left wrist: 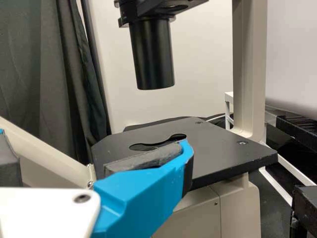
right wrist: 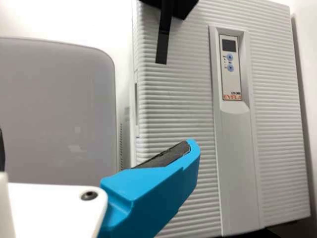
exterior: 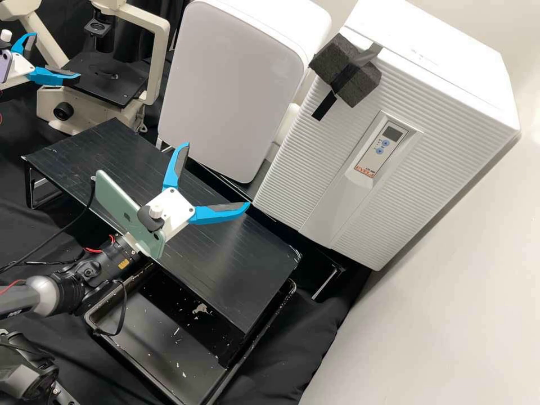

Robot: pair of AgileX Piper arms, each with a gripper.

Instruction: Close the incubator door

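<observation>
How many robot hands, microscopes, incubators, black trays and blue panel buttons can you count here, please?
Left hand and right hand: 2
Microscope: 1
Incubator: 1
Black tray: 1
Blue panel buttons: 2
Total: 7

On the control panel [right wrist: 229,82] of the white incubator [exterior: 450,121], orange-red lettering [right wrist: 232,97] is standing, with smaller dark print [right wrist: 236,92] just beside it. Blue buttons [right wrist: 230,57] are bearing arrow signs. A yellow label [exterior: 123,263] is sitting on the right arm [exterior: 93,271], a logo [exterior: 127,216] on the green phone [exterior: 115,197].
</observation>
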